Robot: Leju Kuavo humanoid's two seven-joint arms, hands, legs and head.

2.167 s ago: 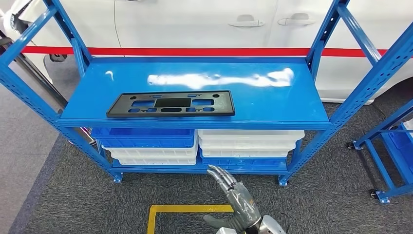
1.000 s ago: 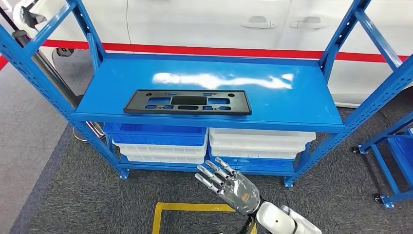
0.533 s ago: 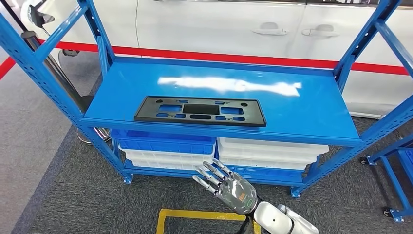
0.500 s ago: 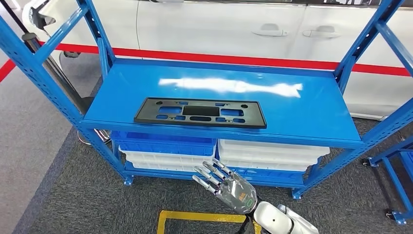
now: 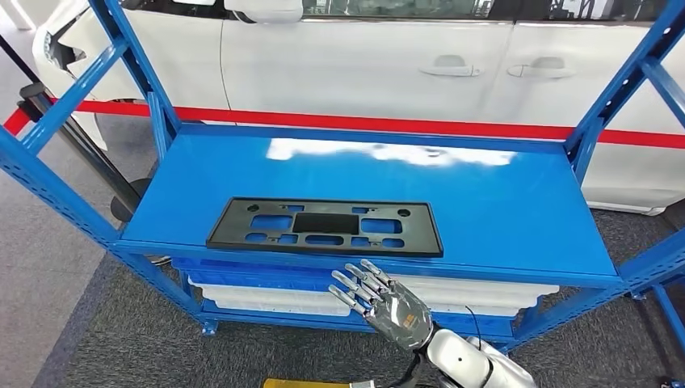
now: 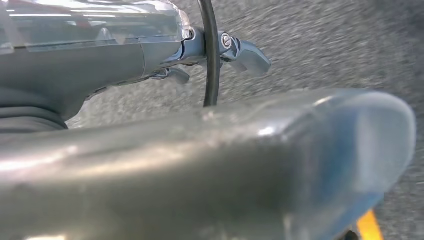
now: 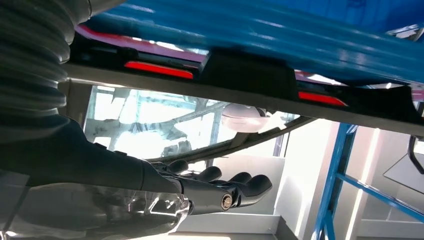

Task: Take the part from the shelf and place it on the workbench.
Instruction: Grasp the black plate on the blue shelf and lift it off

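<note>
Part [image 5: 325,227] unmoved; right hand [image 5: 386,301] has moved closer.

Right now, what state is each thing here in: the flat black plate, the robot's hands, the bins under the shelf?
Flat black plastic plate with cut-outs: lying flat on the blue metal shelf, near its front edge, untouched.
Right hand: open, fingers spread, empty, below the shelf's front edge.
Left hand: blurred close-up, state unclear.
Blue and white plastic bins: stacked under the shelf.
</note>
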